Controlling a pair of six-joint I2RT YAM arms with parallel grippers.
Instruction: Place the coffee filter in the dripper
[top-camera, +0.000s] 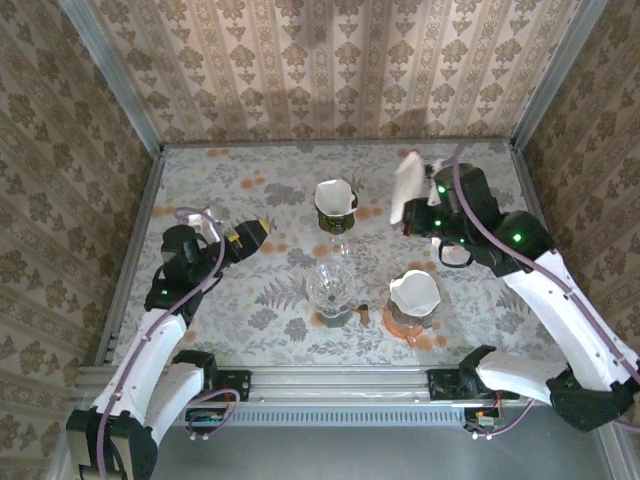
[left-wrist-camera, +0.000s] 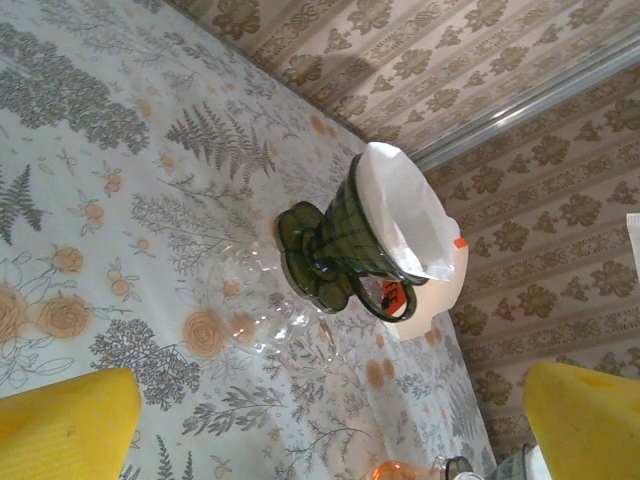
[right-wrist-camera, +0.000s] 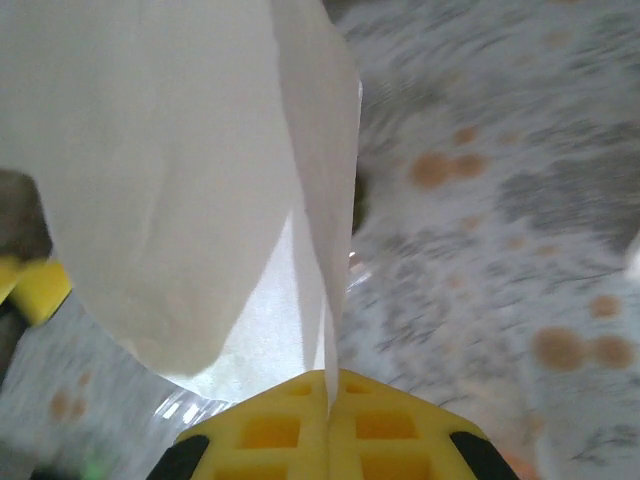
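At far right: right gripper (top-camera: 412, 215) pinches the white paper filter (top-camera: 407, 182), upright.
Clear glass dripper (top-camera: 330, 285): leftward, nearer the bases.
Left gripper (top-camera: 252, 235): jaws spread.

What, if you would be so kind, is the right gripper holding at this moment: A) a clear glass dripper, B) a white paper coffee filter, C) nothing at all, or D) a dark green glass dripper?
B: the right gripper is shut on the white paper coffee filter, its jaws pinching the paper's lower edge.
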